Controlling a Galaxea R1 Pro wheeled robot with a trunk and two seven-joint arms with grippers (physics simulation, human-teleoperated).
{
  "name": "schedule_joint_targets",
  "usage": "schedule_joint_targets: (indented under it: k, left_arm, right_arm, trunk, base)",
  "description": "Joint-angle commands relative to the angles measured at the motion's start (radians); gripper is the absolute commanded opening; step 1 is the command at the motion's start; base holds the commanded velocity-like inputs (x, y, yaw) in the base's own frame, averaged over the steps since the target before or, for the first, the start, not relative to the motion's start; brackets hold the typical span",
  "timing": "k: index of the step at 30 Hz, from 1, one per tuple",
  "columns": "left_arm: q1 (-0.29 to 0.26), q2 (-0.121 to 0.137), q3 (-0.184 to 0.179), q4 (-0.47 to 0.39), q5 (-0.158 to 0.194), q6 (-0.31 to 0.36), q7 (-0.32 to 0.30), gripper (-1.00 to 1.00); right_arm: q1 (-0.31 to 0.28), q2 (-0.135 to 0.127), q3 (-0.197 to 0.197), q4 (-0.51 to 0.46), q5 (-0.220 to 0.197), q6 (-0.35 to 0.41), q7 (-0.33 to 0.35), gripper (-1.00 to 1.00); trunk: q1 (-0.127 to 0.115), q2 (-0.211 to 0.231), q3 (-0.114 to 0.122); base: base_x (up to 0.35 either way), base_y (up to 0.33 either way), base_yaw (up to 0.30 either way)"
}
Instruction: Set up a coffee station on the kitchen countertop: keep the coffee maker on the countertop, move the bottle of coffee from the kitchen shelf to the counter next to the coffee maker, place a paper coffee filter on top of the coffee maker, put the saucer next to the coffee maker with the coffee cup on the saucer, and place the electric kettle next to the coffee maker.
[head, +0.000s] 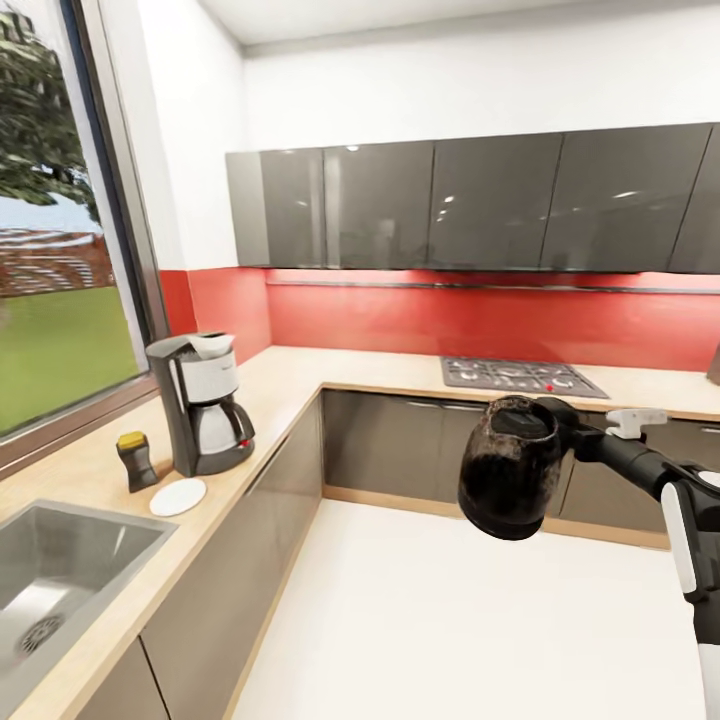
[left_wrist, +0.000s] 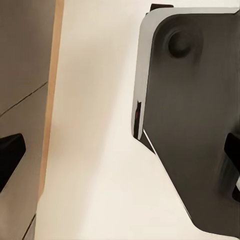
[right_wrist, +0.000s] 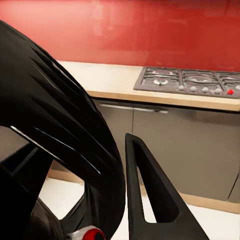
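The coffee maker (head: 200, 405) stands on the kitchen countertop (head: 290, 385) under the window, with the white paper coffee filter (head: 212, 346) on its top. Left of it is the bottle of coffee (head: 135, 460), and in front lies the bare saucer (head: 178, 496). My right gripper (head: 572, 428) is shut on the handle of the electric kettle (head: 510, 468), holding it in the air over the floor, well right of the counter. In the right wrist view the kettle (right_wrist: 50, 125) looms close beside one finger (right_wrist: 150, 200). My left gripper (left_wrist: 120, 155) hangs open over the floor. The coffee cup and kitchen shelf are out of view.
A steel sink (head: 60, 570) is set in the counter near the saucer. A gas hob (head: 520, 377) sits on the far counter run below a red backsplash and dark wall cabinets (head: 450, 205). White floor (head: 420, 620) lies between me and the cabinets.
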Motion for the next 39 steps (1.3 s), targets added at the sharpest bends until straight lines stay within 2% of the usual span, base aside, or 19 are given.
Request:
schedule_joint_targets:
  k: [1, 8, 39]
  left_arm:
    - [0.0, 0.0, 0.009, -0.001, -0.01, 0.005, -0.004, 1.0]
    - [0.0, -0.01, 0.009, -0.001, -0.014, 0.005, -0.004, 1.0]
    - [0.0, -0.011, 0.009, -0.001, -0.014, 0.005, -0.004, 1.0]
  right_arm:
    - [-0.001, 0.0, -0.002, -0.001, 0.0, 0.006, 0.008, -1.0]
    - [-0.001, 0.0, -0.002, -0.001, 0.0, 0.006, 0.008, -1.0]
    - [-0.001, 0.0, -0.002, -0.002, 0.0, 0.006, 0.008, -1.0]
  trunk:
    - [0.001, -0.001, 0.0]
    - [0.001, -0.001, 0.0]
    - [0.001, -0.001, 0.0]
  base:
    - [0.337, 0.0, 0.0]
    - [0.337, -0.084, 0.0]
    - [0.335, -0.136, 0.0]
